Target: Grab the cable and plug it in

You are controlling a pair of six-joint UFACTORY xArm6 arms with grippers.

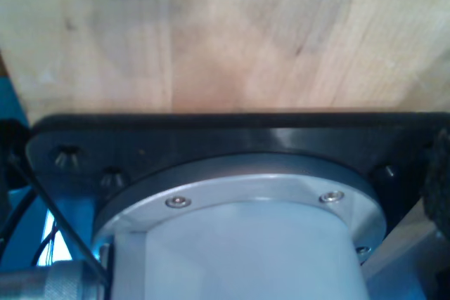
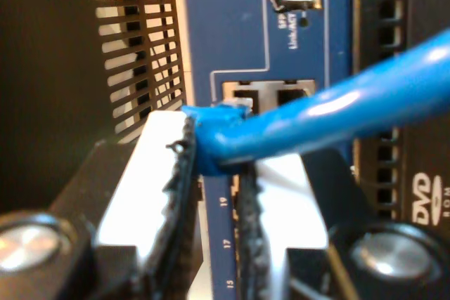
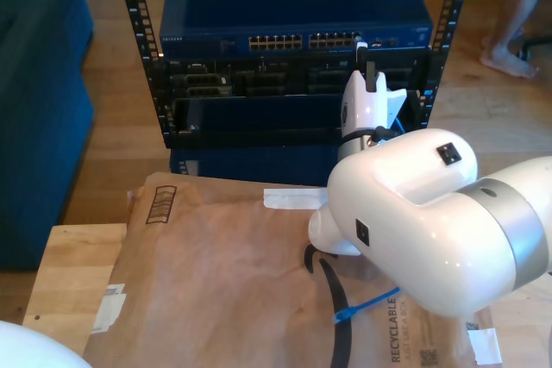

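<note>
pinching the cable (image 2: 330, 107) just behind its plug, my second gripper (image 2: 214, 166) holds the plug tip right at a port of the blue switch (image 2: 232, 26); whether it is seated is hard to tell. nearer than the switch, the cable's other end (image 3: 345, 313) lies on brown paper (image 3: 224, 273), mostly hidden by an arm. my first gripper's jaws cannot be judged.

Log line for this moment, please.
phase: insertion | my second hand: shut on cable | plug at switch port | far plug on cardboard

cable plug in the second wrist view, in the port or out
Out. My second gripper holds the cable plug just in front of the switch's open port.
</note>
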